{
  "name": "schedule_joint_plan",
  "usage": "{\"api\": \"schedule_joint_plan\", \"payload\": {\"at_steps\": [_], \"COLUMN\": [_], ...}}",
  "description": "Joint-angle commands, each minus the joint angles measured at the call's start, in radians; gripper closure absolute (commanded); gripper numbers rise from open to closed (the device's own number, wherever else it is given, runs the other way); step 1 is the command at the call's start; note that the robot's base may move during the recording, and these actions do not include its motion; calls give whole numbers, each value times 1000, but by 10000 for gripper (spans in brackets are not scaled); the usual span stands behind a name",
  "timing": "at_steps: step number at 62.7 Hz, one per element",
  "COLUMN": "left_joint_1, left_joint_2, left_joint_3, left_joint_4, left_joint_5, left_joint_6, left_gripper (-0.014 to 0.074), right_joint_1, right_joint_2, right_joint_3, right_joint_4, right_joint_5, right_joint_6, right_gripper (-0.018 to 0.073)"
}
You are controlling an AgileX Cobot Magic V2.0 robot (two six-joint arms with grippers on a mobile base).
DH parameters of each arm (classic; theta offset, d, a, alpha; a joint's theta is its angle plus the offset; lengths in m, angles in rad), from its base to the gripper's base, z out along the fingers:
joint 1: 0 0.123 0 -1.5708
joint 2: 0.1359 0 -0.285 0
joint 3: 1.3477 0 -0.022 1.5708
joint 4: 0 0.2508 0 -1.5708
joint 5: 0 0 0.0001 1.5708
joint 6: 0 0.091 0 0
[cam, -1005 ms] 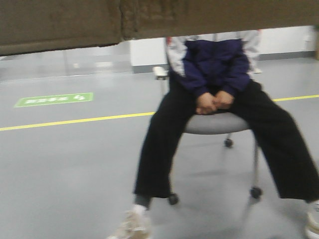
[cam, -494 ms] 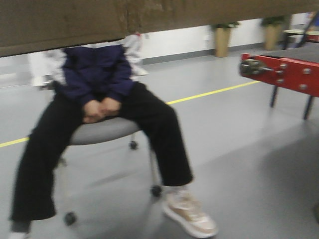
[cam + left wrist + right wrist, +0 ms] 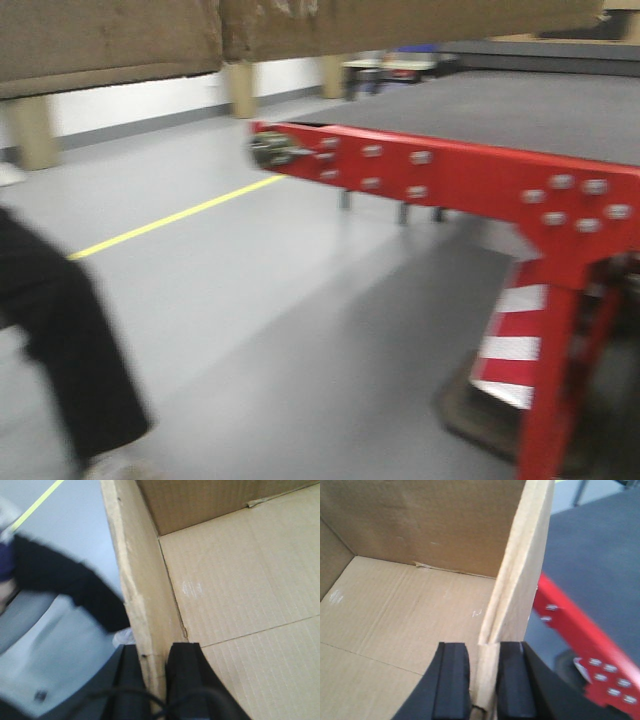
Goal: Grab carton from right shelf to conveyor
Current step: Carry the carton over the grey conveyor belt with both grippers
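Step in hand: transport, by my reading; the carton point(image 3: 110, 40) is held aloft and not yet set down, and no shelf is in view.
Front view, carton: its brown underside fills the top edge of the frame.
Front view, conveyor: the conveyor point(image 3: 500, 105), a dark grey belt with a red bolted edge, lies at centre right, lower than the carton.
Front view, floor: a yellow floor line point(image 3: 170, 218) runs at left; a dark trouser leg point(image 3: 60, 340) is at lower left.
Left wrist view, left pincer: the left pincer point(image 3: 156, 662) is clamped across the carton's side wall, one finger inside and one outside.
Left wrist view, contents: the carton floor that shows is bare.
Right wrist view, right pincer: the right pincer point(image 3: 484, 655) pinches the opposite wall the same way, with the conveyor at right.
Right wrist view, contents: nothing inside.
Next move: bring the carton over the belt, lower it level, then release both walls together.
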Motion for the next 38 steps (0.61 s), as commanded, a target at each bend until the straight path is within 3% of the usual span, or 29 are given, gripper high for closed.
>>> {"api": "schedule_joint_plan", "payload": {"at_steps": [1,38], "left_joint_1": [-1,-1], "left_joint_2": [-7,-7], "left_joint_3": [0,0], "left_joint_4": [97,145], "left_joint_5": [-5,-5], "left_joint_6": [17,17], "left_gripper": [613,613], "right_joint_1": [3,3], "right_joint_2": [-22,-22], "right_joint_3": [-8,-8], "right_joint_4": [8,8], "right_joint_5": [-56,-56], "right_joint_6": [-26,-26], "right_gripper": [628,628]}}
